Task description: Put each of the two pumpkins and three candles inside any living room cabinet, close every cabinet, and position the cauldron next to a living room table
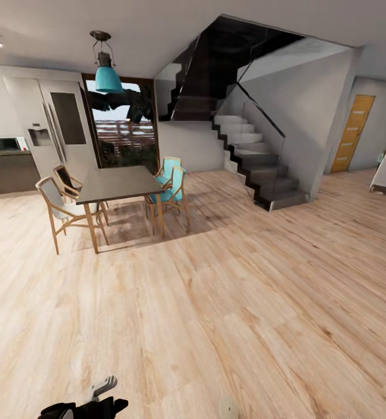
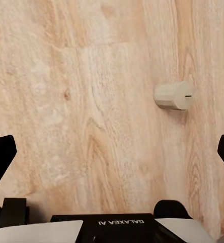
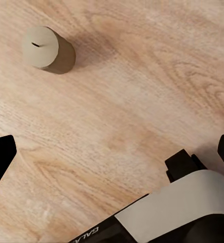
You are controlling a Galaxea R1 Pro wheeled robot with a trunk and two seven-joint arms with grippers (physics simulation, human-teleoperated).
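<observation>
One candle (image 1: 228, 408), a short beige cylinder, stands upright on the wooden floor at the bottom edge of the head view, just in front of me. The candle (image 2: 174, 95) also lies ahead in the left wrist view, beyond my left gripper (image 2: 112, 157). That gripper is open, with its dark fingertips (image 2: 0, 158) spread far apart and nothing between them. In the right wrist view the candle (image 3: 47, 49) sits apart from my right gripper (image 3: 112, 157), which is also open and empty. The pumpkins, cabinet, cauldron and low table are out of view.
A dining table (image 1: 120, 181) with several chairs (image 1: 57, 208) stands at the far left, before a fridge (image 1: 64, 128) and a window. A dark staircase (image 1: 257, 166) rises at centre right, with an orange door (image 1: 351, 132) beyond it. Wide wooden floor (image 1: 245, 302) lies between.
</observation>
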